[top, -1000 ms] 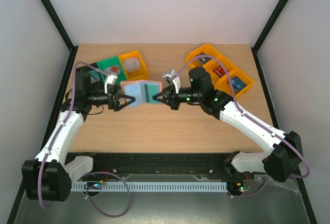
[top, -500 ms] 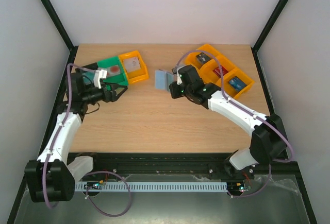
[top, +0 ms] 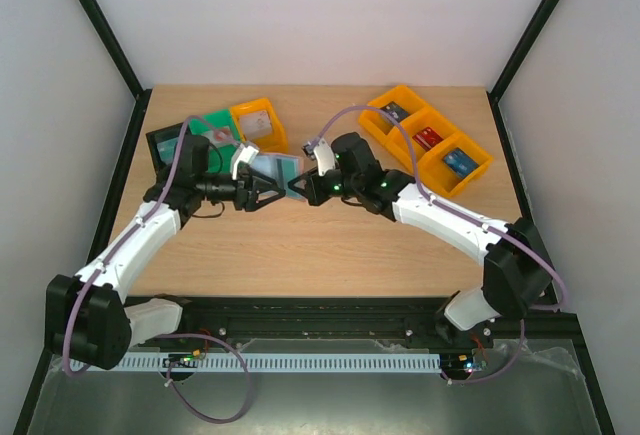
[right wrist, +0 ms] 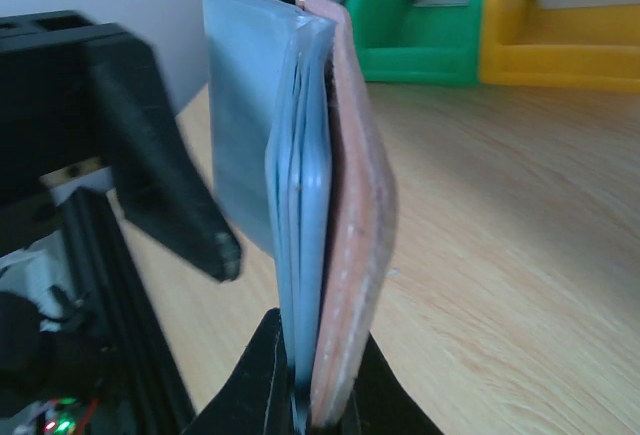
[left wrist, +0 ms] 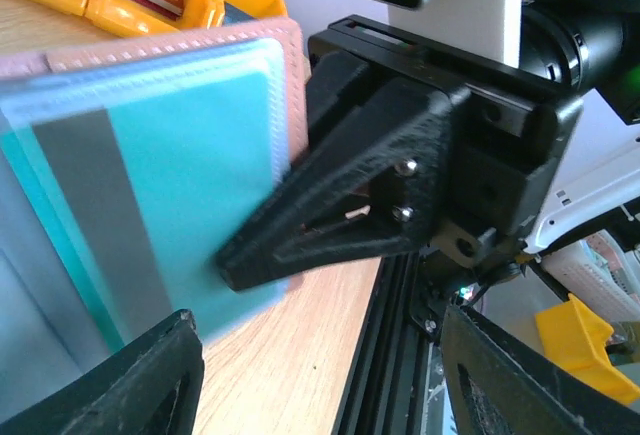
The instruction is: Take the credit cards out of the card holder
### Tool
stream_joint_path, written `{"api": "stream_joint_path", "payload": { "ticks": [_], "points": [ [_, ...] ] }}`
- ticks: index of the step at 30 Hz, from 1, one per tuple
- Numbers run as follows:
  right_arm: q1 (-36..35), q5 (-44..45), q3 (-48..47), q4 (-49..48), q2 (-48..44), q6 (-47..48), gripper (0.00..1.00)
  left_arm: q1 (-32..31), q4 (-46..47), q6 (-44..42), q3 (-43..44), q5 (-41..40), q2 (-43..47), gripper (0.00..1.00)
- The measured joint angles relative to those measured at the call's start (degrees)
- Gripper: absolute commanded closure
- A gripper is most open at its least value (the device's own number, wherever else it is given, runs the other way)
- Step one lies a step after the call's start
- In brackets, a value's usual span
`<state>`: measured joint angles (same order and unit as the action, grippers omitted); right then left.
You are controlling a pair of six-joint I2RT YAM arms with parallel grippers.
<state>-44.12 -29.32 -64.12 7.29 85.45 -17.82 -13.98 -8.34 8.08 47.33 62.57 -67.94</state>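
My right gripper (top: 298, 187) is shut on the card holder (top: 278, 167), holding it upright above the table's middle. In the right wrist view the card holder (right wrist: 350, 205) stands edge-on, tan-pink outside and light blue layers inside, pinched at its lower edge by the right gripper (right wrist: 320, 395). The left wrist view shows a teal credit card (left wrist: 180, 185) with a grey stripe in the holder, whose pink rim (left wrist: 180, 45) frames it. My left gripper (top: 262, 193) faces the holder's free side, open (left wrist: 330, 385), with the card's corner near its left finger (left wrist: 150, 375).
A green bin (top: 215, 127), a yellow bin (top: 258, 125) and a black bin (top: 165, 145) sit at the back left, with cards in the green and yellow ones. A row of orange bins (top: 430, 140) stands at the back right.
The left gripper went out to the green bin and has come back to the holder, its jaws narrower. The right arm has shifted the holder leftwards.
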Motion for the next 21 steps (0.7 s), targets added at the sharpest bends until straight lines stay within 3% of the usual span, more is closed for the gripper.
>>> {"api": "stream_joint_path", "payload": {
  "ticks": [16,21],
  "points": [
    [1.03,-15.5,5.18,-6.67,-5.75,2.36,0.98,2.51,0.04,-0.33,0.33,2.16,2.43,0.51],
    [1.49,-18.4,7.67,-12.11,-5.84,-1.18,0.99,1.29,-0.83,-1.73,1.01,2.08,2.29,0.66]
  ]
}}
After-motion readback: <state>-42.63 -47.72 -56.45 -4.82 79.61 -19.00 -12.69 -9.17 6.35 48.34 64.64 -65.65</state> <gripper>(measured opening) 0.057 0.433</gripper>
